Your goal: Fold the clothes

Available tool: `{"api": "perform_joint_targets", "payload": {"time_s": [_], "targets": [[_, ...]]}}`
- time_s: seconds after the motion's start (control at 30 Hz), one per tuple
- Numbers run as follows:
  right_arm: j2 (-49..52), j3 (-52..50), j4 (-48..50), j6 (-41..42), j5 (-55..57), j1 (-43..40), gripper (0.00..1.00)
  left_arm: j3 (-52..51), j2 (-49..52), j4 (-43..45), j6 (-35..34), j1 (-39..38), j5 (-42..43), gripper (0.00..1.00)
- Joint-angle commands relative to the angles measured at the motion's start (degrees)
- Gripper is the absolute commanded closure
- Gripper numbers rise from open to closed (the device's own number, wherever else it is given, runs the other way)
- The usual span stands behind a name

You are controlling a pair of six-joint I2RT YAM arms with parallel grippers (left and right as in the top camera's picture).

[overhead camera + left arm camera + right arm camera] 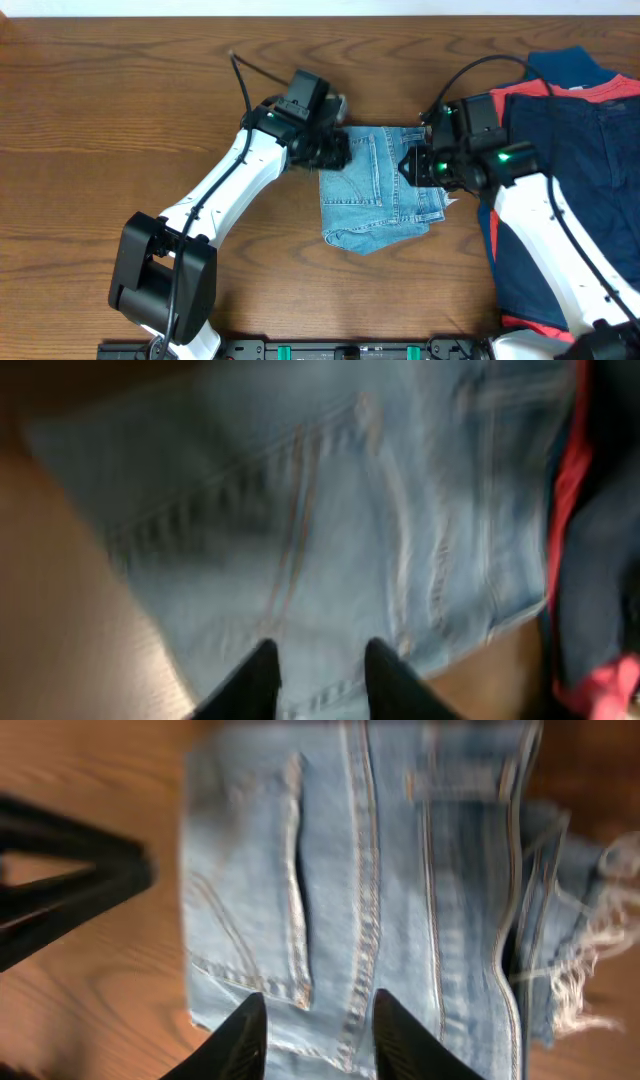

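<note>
Your left gripper [318, 660] has its two fingers a narrow gap apart with nothing caught between them. The tips hang over the jeans [380, 190] close to a stitched seam, but that wrist view is too blurred to tell whether they touch the cloth. From overhead, this gripper sits at the upper left corner of the jeans.

Your right gripper [318, 1010] is likewise parted a little and holds nothing. Its fingertips stand over flat denim, just beside the lower corner of a back pocket [250, 910]. From overhead, it is at the right edge of the jeans, toward the top.

The jeans lie between your two grippers, folded into a compact, roughly rectangular bundle with the pocket side up. Frayed hems [585, 985] stick out from the layers along one edge, the far side from the pocket.

To the right of the jeans, near but not clearly touching them, lie the dark navy garments [590, 160]. A red-orange shirt [615, 90] shows around their edges. On the left of the jeans, and above and below them, there is bare wooden table [120, 100].
</note>
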Motion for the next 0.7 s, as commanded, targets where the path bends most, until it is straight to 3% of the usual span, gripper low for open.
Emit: {"api": "perform_joint_targets", "payload": {"time_s": [0.0,0.1,0.3,0.5,0.6,0.67], "targets": [[1.73,0.02,1.46,1.57,1.86,0.07,0.73,0.39,1.44,3.91,3.15,-0.46,-6.56,0.89],[5.27,-0.11,1.95,4.09,4.63,0.57,0.85,-0.50,4.70,7.19,3.17,-0.42,-9.79,0.93],[17.77,-0.11,3.02,6.43,7.67,0.68,0.96,-0.52,15.19,12.85,3.17,-0.17,-10.23,0.94],[26.80,-0.11,4.26,6.49,5.97,0.61,0.91,-0.28,17.81,12.70,3.15,1.36,-10.19,0.85],[25.14,-0.09,2.73,2.40,3.96,0.57,0.89,1.53,15.08,9.38,3.15,3.21,-10.12,0.83],[21.81,-0.09,1.16,-1.46,0.61,0.57,0.87,2.78,11.28,5.75,3.15,4.61,-8.92,0.75]]}}
